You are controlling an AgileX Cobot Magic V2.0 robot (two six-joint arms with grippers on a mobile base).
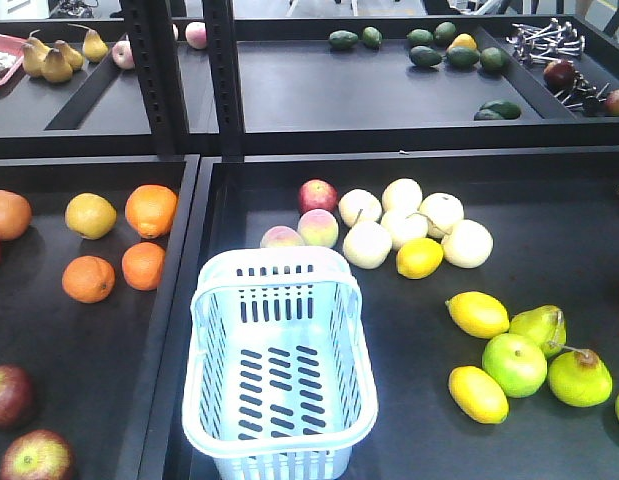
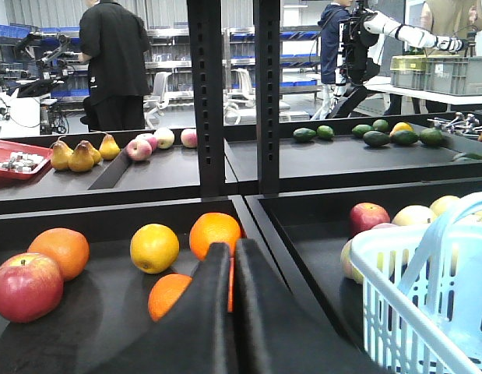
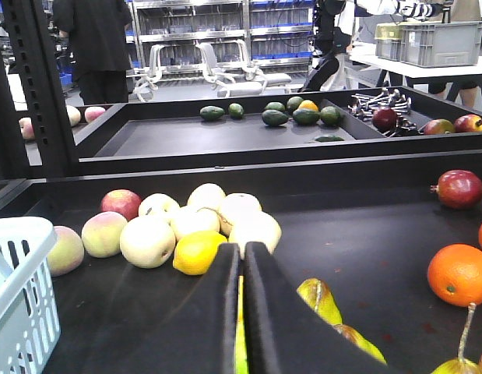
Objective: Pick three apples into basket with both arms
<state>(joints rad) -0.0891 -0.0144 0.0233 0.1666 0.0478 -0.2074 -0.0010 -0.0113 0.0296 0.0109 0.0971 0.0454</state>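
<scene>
We see the basket (image 1: 279, 262) as smooth, glossy pale blue plastic, standing on a tray floor (image 1: 549, 230) of matt black sheet. The apple (image 2: 26, 286) has a smooth skin with a soft sheen, the orange (image 3: 459, 274) a finely pebbled one, and the left gripper (image 2: 230, 249) looks matt black.

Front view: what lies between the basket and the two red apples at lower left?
Only bare tray floor and the raised black divider separating the two trays. No fruit lies between the basket and the apples. The front view shows this.
</scene>
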